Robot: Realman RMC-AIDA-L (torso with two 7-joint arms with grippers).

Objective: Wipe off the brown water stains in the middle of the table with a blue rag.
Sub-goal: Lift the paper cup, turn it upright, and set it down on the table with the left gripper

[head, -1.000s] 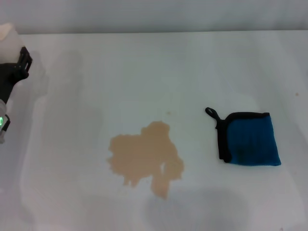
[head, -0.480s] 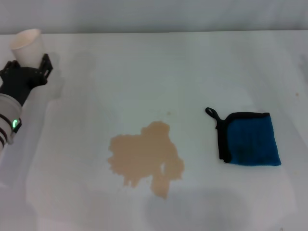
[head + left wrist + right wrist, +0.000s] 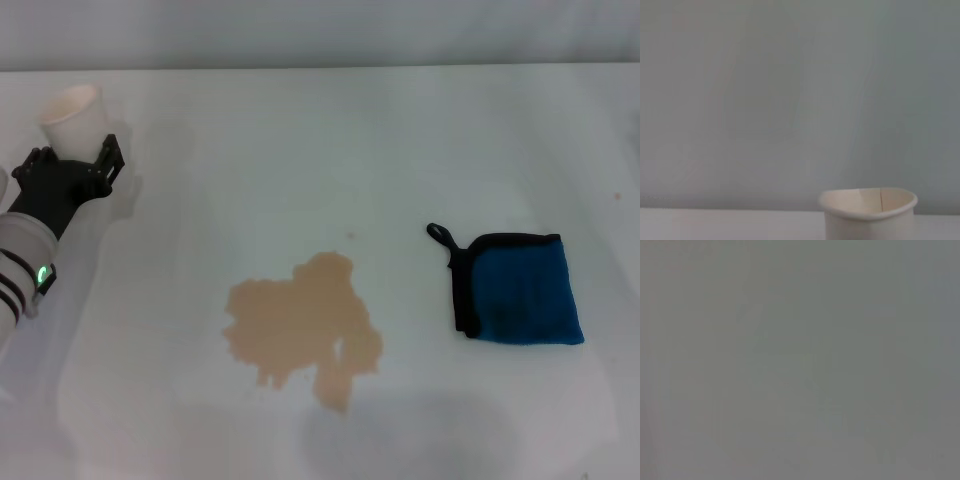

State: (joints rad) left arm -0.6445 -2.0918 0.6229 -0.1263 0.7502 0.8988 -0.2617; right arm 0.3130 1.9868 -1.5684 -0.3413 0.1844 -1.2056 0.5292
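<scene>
Closest to you on the table (image 3: 300, 140), a little left of centre, lie the brown water stains (image 3: 303, 328), one flat tan blotch with lobed, uneven edges and a tongue running toward the near edge. To their right and well apart from them you have the blue rag (image 3: 520, 288), lying flat with its black edging along the side that faces the stains and its small black loop at the far corner on that same side; nothing touches it. Farther back, at your left, the left gripper (image 3: 72, 160) reaches in over the far-left part of the table, its black fingers standing on either side of a white paper cup (image 3: 76, 115). The cup stands upright with its mouth open upward, and the fingers close around its lower part, so you can read the gripper as clamped on the cup. From the left wrist you see only the cup's rim (image 3: 868, 200), slightly pinched out of round, against a plain pale wall. Your right gripper appears in no view; the right wrist shows nothing but a flat grey field.
</scene>
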